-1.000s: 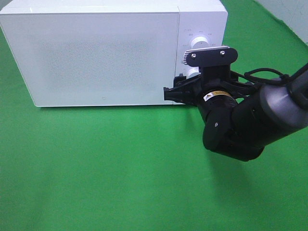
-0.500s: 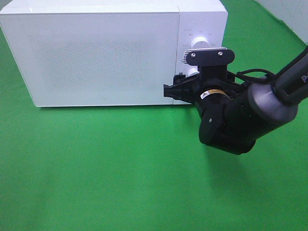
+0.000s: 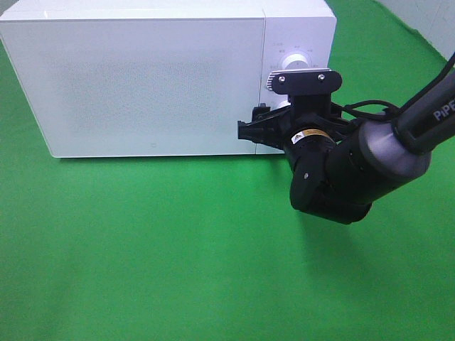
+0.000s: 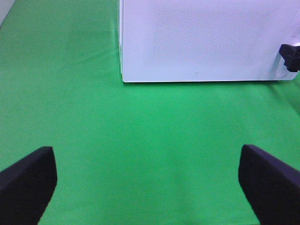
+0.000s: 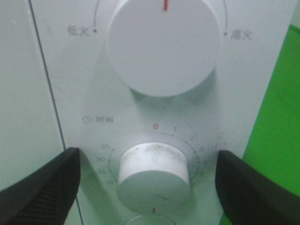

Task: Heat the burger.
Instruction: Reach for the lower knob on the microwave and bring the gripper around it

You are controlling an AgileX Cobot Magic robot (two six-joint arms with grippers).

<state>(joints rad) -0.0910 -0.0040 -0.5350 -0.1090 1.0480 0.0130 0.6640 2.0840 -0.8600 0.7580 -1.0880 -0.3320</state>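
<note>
The burger is out of view. The white microwave stands at the back of the green cloth with its door closed. My right gripper is at its control panel. In the right wrist view the right gripper is open, and its two dark fingers flank the lower timer knob without touching it. The bigger power knob sits above it. My left gripper hangs open over bare cloth, well in front of the microwave, with nothing between its fingers.
The right arm's dark wrist and forearm reach in from the right, in front of the microwave's right end. Green cloth covers the table. A pale wall edge shows at the far right corner.
The right arm has shifted slightly left and closer to the control panel. Its camera mount now covers more of the knobs. The left gripper's opening is unchanged.
</note>
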